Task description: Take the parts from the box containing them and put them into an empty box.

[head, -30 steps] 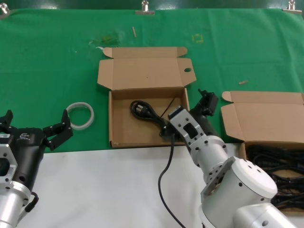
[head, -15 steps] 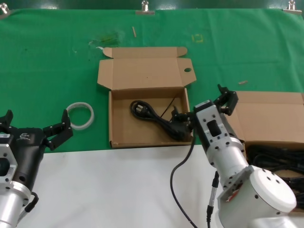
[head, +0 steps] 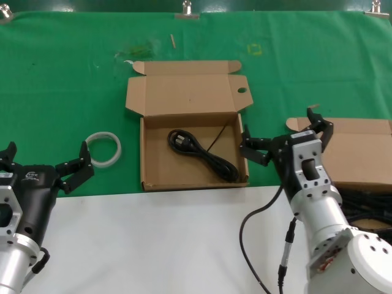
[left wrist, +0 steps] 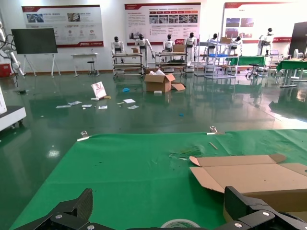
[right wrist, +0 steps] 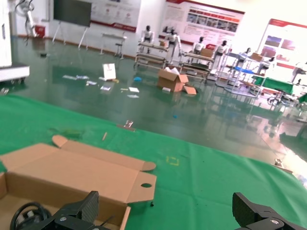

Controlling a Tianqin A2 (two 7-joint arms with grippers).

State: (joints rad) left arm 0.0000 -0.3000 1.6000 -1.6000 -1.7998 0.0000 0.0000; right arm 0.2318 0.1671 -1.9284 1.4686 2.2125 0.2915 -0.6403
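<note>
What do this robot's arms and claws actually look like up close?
The left arm's last segment is a black casing with small white lettering, above a silver metal joint. The right arm is silver-grey with rounded joints, a dark panel and a black cable hanging beside it. The left gripper and right gripper are both black, with angular fingers.

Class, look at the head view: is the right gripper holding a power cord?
No. The right gripper is open and empty; the power cord lies in the holed-flap box.
</note>
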